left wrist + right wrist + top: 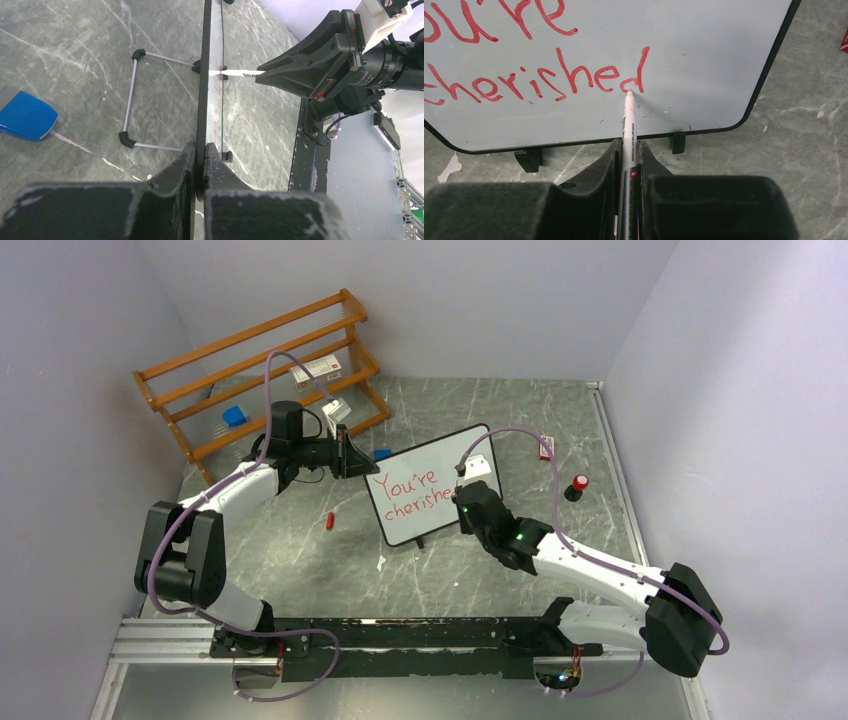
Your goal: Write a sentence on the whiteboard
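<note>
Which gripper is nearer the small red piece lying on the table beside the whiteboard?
Left. The left gripper, clamping the whiteboard edge, sits just beyond the red piece; the right gripper, holding the marker, is across the board from it.

left arm: stretched forward | left end effector (200, 150): pinched closed | right arm: reaching forward-left | right end effector (628, 148): clamped closed

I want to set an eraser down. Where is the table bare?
Bare table lies between the whiteboard and the base rail, and at the back right behind the board. Crowded: back left, by the wooden rack and left gripper.
</note>
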You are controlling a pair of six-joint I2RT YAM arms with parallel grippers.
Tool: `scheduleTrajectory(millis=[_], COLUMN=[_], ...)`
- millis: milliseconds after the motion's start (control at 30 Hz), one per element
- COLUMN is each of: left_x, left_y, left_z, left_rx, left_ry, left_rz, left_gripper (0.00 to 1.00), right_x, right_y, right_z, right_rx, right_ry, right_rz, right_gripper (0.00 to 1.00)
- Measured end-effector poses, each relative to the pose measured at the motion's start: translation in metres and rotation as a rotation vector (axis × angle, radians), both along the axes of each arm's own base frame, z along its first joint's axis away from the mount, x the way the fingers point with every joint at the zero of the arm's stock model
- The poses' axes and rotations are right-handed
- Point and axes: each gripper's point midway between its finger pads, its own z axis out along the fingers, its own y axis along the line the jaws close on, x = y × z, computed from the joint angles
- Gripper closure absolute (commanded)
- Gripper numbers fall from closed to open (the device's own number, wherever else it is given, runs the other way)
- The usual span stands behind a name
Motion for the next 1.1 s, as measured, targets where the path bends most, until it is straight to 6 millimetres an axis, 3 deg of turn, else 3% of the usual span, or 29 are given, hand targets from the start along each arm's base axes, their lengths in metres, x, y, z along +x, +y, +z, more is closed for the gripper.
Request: scheduleTrajectory(millis=[633,1033,1100], left_x=[0.000,0.000,-0.001], left_y=[0.000,0.000,0.000], left_z=[0.000,0.001,0.001], left_rx=[0.000,0.002,0.004], left_ry=[0.000,0.000,0.000], left_rz=[-0.001,0.002,0.005], left_gripper=[0.95,0.95,0.85], right_x=[0.004,-0.001,-0.004], right_y=[-0.007,-0.007,-0.006], right_z=[0.003,0.022,0.024], right_rx=[-0.021,0.040,0.047], right_ry=[-0.023,-0.063,-0.067], right_rz=[-0.031,-0.005,0.004], right_gripper=[1.00,1.00,1.00])
